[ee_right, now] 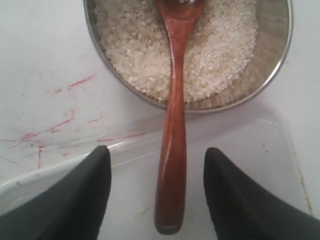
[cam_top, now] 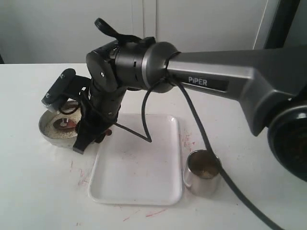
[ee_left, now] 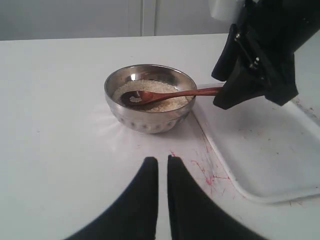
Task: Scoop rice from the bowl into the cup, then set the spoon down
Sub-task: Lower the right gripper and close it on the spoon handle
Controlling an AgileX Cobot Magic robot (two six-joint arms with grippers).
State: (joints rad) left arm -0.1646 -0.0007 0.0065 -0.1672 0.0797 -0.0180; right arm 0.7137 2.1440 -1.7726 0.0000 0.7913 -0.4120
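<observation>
Rice (ee_right: 220, 55), off-white grains, lies in the round shiny steel bowl (ee_right: 272, 65) at the left of the surface (cam_top: 38, 191), with the slim reddish-brown wooden spoon (ee_right: 172, 125) resting scoop-first in it, handle out over the rim. My right end effector (ee_right: 157, 149) straddles that handle, spread apart, not touching it. Left end effector (ee_left: 162, 162): pinched together, empty. Small straight-sided steel cup (cam_top: 194, 179) stands right, beside the white tray (cam_top: 139, 177).

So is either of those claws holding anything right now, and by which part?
Nothing is held. The right gripper is open, straddling the spoon at its handle without touching it; the left gripper is empty.
</observation>
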